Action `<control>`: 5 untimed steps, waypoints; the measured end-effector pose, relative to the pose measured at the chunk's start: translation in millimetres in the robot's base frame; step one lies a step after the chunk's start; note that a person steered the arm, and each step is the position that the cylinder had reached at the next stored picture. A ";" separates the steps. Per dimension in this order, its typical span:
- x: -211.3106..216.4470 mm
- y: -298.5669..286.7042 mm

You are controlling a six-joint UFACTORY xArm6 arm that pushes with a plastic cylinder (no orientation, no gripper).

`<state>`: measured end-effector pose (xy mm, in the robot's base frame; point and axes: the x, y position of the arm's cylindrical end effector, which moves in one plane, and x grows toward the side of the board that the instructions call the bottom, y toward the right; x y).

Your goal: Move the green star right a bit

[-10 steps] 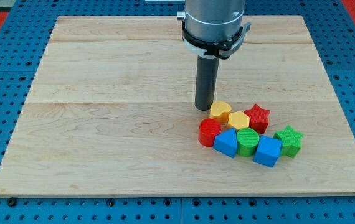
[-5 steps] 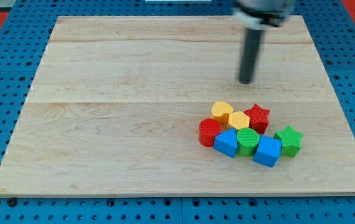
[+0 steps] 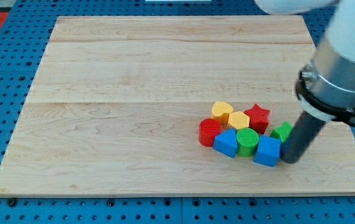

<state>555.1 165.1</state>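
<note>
Eight blocks cluster on the board [image 3: 134,93]: two yellow, two blue, two red, plus the green cylinder [image 3: 247,139] and green star [image 3: 282,131] at the view's right. My tip [image 3: 289,161], a bare rod holding nothing, stands in front of the star, half hiding it.

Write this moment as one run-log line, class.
my tip: view's bottom-right of cluster | green star: partly hidden behind rod | blue cube: beside tip

- Blocks cluster on the counter [image 3: 134,124] toward its bottom-right corner.
- My tip [image 3: 289,160] sits at the cluster's right end, covering much of the green star [image 3: 281,131] (partly hidden).
- Blue cube [image 3: 267,151] lies just left of my tip.
</note>
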 end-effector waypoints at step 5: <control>-77.6 -47.7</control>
